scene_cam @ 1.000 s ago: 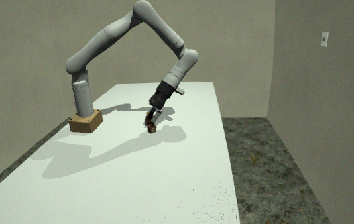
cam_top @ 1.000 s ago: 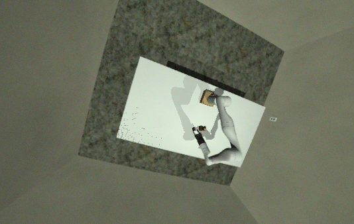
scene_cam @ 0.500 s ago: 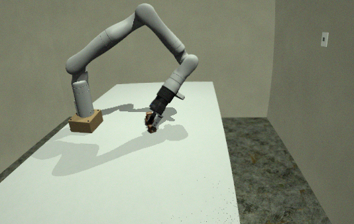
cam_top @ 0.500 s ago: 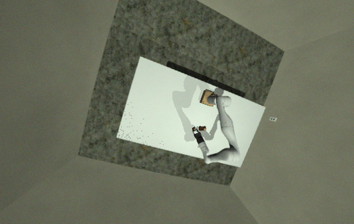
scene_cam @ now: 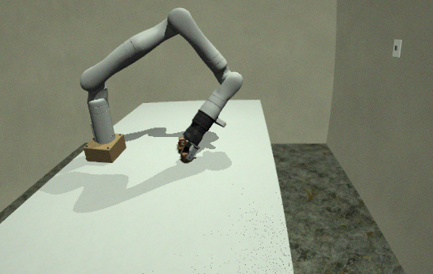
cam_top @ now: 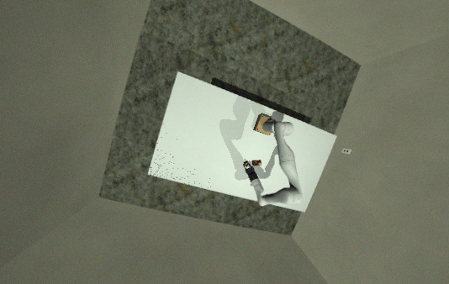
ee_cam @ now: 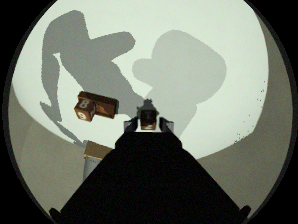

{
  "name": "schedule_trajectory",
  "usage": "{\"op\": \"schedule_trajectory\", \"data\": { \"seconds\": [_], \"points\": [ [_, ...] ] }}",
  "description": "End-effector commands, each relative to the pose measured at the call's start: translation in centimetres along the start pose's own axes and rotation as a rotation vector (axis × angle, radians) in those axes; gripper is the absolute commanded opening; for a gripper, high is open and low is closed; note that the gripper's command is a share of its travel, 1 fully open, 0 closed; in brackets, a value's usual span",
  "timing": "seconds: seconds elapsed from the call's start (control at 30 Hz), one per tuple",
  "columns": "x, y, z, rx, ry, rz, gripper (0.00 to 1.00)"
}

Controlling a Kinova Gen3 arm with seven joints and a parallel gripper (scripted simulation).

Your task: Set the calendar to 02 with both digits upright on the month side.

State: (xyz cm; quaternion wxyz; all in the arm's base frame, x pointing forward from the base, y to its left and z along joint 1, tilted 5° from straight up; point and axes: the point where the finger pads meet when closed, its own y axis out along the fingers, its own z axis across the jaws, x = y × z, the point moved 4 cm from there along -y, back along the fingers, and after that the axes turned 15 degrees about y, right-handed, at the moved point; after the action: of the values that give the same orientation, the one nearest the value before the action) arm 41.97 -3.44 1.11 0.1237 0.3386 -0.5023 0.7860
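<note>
Left in wrist view, tray (ee_cam: 110, 106) on bench (cam_top: 199, 126) (scene_cam: 143, 227) (ee_cam: 235, 50); one cube (ee_cam: 85, 109) at its end, 8 and 9 showing. Right of that, claw (cam_top: 246, 164) (scene_cam: 187, 153) (ee_cam: 148, 122) tilted down, open, other cube (ee_cam: 148, 119) between spread fingers, ungripped. Tray and that cube well apart.

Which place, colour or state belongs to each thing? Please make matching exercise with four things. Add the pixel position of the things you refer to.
Things:
1. gripper (cam_top: 245, 164) (scene_cam: 189, 152) (ee_cam: 148, 122)
2. tray (cam_top: 256, 162) (scene_cam: 181, 148) (ee_cam: 106, 104)
3. base block (cam_top: 259, 126) (scene_cam: 99, 155) (ee_cam: 100, 150)
4. wall plate (cam_top: 343, 149) (scene_cam: 397, 53)

Matches:
A. white, on the wall
B. open, a cube (ee_cam: 148, 119) between its fingers
C. light tan, under the arm
D. reddish brown, on the table

Right pairs: 1-B, 2-D, 3-C, 4-A
</note>
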Motion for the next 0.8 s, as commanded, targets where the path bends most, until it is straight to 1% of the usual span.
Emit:
{"op": "schedule_trajectory", "data": {
  "seconds": [0.0, 0.77],
  "points": [
    [-0.16, 0.28, -0.05, 0.0, 0.0, -0.003, 0.9],
    [-0.42, 0.55, -0.12, 0.0, 0.0, -0.003, 0.9]
  ]
}}
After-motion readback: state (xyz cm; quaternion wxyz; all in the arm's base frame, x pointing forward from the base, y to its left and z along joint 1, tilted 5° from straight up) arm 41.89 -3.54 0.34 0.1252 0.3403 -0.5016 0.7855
